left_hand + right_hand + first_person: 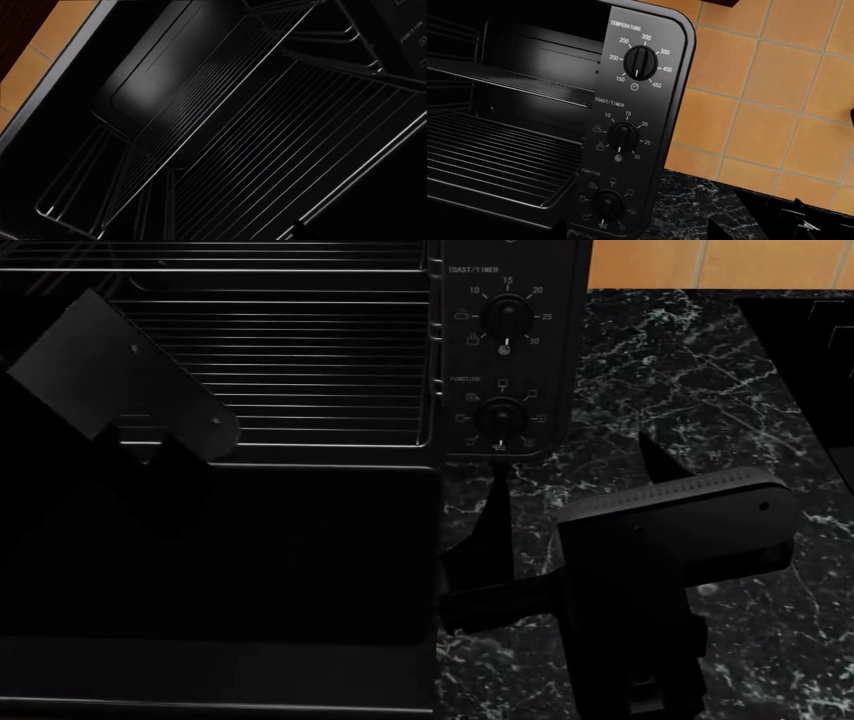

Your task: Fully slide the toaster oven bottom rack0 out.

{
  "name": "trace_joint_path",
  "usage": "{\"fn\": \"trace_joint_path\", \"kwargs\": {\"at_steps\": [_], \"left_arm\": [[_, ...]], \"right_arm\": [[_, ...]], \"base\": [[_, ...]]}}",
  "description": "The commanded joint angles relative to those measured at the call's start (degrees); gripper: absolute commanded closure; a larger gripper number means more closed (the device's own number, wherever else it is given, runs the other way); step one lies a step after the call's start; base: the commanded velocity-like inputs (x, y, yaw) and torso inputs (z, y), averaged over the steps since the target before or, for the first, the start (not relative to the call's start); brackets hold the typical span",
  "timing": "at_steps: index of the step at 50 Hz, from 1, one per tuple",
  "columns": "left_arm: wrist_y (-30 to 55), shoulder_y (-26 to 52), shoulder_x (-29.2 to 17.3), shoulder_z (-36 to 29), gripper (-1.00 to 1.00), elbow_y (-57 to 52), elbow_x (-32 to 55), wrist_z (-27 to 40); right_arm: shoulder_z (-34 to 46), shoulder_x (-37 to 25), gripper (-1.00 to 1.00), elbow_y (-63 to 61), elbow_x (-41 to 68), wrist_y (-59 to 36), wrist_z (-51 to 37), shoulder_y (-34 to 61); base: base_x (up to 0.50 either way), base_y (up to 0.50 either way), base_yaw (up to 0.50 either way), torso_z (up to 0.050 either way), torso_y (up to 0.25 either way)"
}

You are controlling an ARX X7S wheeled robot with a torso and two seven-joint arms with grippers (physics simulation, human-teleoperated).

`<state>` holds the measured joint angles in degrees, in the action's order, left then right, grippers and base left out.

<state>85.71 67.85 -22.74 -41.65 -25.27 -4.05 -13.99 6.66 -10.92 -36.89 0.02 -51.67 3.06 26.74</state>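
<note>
The black toaster oven (514,350) stands open, with its door (254,560) folded down flat. The bottom rack0 (307,390), a silvery wire grid, sits fully inside the oven; it also shows in the wrist views (300,150) (494,165). Deeper inside sits the upper rack (220,85) (514,80). My left arm (120,390) reaches over the rack's left part with its gripper showing in the head view. In the left wrist view the left gripper (217,235) shows one fingertip (300,232) beside the rack's front rim, far off centre. My right gripper (574,490) (636,232) hangs open before the control panel, holding nothing.
Dark marble counter (667,370) runs to the right of the oven, against an orange tiled wall (760,90). A black stovetop (801,350) with a grate (787,215) lies at the right edge. The oven's knobs (507,315) are close to the right gripper.
</note>
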Motion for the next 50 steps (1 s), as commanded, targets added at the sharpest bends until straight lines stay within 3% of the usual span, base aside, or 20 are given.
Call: {"fn": "trace_joint_path", "kwargs": {"at_steps": [1, 17, 27, 38, 50], "left_arm": [[-6.7, 5.6, -0.5, -8.1, -1.0, 12.0, 0.5, -4.6], [-4.4, 7.6, -1.5, -13.2, -1.0, 8.2, 0.8, -7.2], [-8.5, 7.6, -0.8, -20.5, -1.0, 10.9, 0.2, -7.8], [-15.7, 7.4, 0.3, -24.8, -1.0, 19.3, -1.2, -6.5], [-24.6, 7.1, 2.4, -25.2, -1.0, 31.4, -1.4, -4.4]], "right_arm": [[-0.1, -0.1, -1.0, 1.0, -0.1, 0.9, 0.0, -0.2], [0.6, -0.5, -1.0, 2.4, 0.1, 1.9, -0.6, -0.3], [1.0, -0.8, -1.0, 1.8, 0.1, 1.7, -0.9, -0.4], [1.2, -1.1, -1.0, 2.6, 0.3, 1.9, -1.3, -0.2], [1.2, -1.3, -1.0, 3.4, 0.6, 2.4, -1.6, -0.1]], "base": [[0.0, 0.0, 0.0, 0.0, 0.0], [0.0, 0.0, 0.0, 0.0, 0.0], [0.0, 0.0, 0.0, 0.0, 0.0], [0.0, 0.0, 0.0, 0.0, 0.0], [0.0, 0.0, 0.0, 0.0, 0.0]]}}
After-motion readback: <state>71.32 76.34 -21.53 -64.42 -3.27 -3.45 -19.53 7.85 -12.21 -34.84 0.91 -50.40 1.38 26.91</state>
